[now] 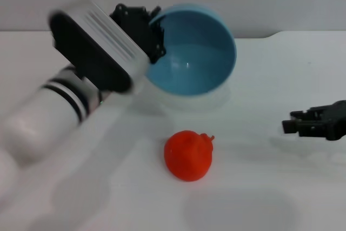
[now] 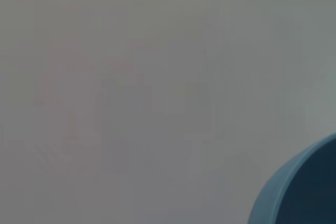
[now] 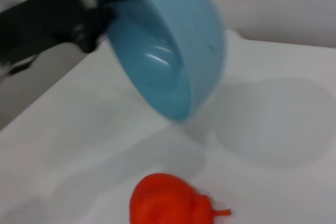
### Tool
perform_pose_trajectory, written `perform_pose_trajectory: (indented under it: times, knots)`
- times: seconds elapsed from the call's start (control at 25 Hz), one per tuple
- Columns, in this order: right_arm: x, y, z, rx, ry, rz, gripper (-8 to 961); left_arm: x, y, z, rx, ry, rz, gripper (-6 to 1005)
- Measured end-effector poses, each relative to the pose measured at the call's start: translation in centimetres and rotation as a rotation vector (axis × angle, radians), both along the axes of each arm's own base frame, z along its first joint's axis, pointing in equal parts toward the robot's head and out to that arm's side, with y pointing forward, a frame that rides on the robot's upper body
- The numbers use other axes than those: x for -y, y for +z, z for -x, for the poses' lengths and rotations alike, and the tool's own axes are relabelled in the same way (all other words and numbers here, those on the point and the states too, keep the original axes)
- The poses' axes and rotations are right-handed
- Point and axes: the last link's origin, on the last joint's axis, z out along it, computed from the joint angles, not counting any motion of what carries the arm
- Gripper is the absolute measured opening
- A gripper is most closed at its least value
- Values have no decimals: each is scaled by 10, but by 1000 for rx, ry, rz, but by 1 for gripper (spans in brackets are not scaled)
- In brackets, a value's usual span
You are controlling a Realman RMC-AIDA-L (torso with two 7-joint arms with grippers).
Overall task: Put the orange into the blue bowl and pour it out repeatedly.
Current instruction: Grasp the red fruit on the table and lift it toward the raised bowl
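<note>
The orange (image 1: 188, 154) lies on the white table, in front of the blue bowl (image 1: 194, 58). That bowl is lifted off the table and tipped on its side, its empty inside facing me. My left gripper (image 1: 153, 37) is shut on the bowl's left rim. In the right wrist view the tilted blue bowl (image 3: 168, 51) hangs above the orange (image 3: 168, 203), with the left gripper (image 3: 89, 19) on its rim. A slice of the blue bowl (image 2: 304, 187) shows in the left wrist view. My right gripper (image 1: 292, 124) hovers at the right, apart from both.
The white table (image 1: 281, 187) runs up to a grey wall behind the bowl. My left arm (image 1: 70, 96) crosses the left side of the table.
</note>
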Motion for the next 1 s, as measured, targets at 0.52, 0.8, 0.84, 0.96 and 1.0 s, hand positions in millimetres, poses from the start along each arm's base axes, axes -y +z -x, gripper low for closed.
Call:
perform_pose_trajectory:
  times: [0.52, 0.8, 0.84, 0.96, 1.0]
  knots:
    - [-18, -40, 30, 34, 193, 59, 533, -34, 85, 63, 441, 616, 620, -1]
    - [-23, -71, 52, 54, 272, 173, 546, -15, 131, 96, 446, 857, 569, -1]
    - [-25, -75, 53, 69, 280, 173, 548, -12, 134, 96, 444, 866, 570, -1]
    - [-33, -89, 56, 104, 284, 166, 553, -3, 138, 98, 408, 923, 582, -2]
    - [-35, -92, 57, 109, 279, 162, 555, 0, 139, 100, 388, 956, 585, -2]
